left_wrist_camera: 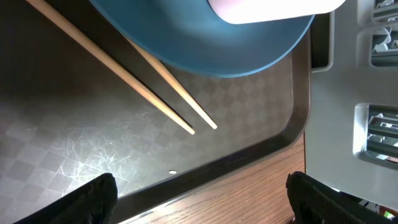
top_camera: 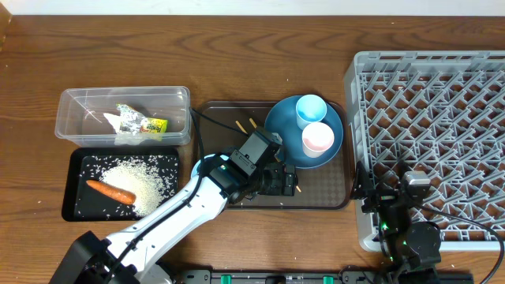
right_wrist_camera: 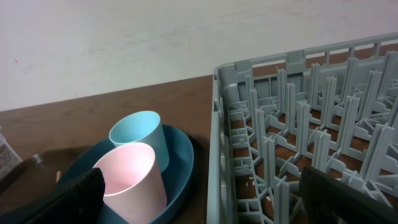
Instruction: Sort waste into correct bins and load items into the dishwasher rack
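Observation:
The blue plate [top_camera: 288, 130] lies on the brown serving tray and carries the light blue cup [top_camera: 310, 110] and the pinkish-white cup [top_camera: 317, 139]. Two chopsticks [left_wrist_camera: 161, 93] lie on that tray, partly under the plate [left_wrist_camera: 205, 53]. My left gripper [top_camera: 282, 180] is open and empty over the tray's front edge [left_wrist_camera: 202, 205], just short of the chopstick tips. My right gripper [top_camera: 388, 189] is open and empty at the grey rack's [top_camera: 430, 134] front left corner [right_wrist_camera: 208, 205]. The clear tub [top_camera: 75, 102] holds tissue [top_camera: 125, 125] and the wrapper [top_camera: 150, 125]. The black tray [top_camera: 75, 207] holds rice [top_camera: 146, 177] and the carrot [top_camera: 110, 191]. The white bowl is partly hidden under my left arm.
The brown serving tray [top_camera: 323, 189] sits between the bins and the rack, its rim close to the rack's left wall. In the right wrist view the cups [right_wrist_camera: 134, 177] stand left of the rack wall [right_wrist_camera: 217, 137]. Bare wooden table [top_camera: 237, 47] lies behind everything.

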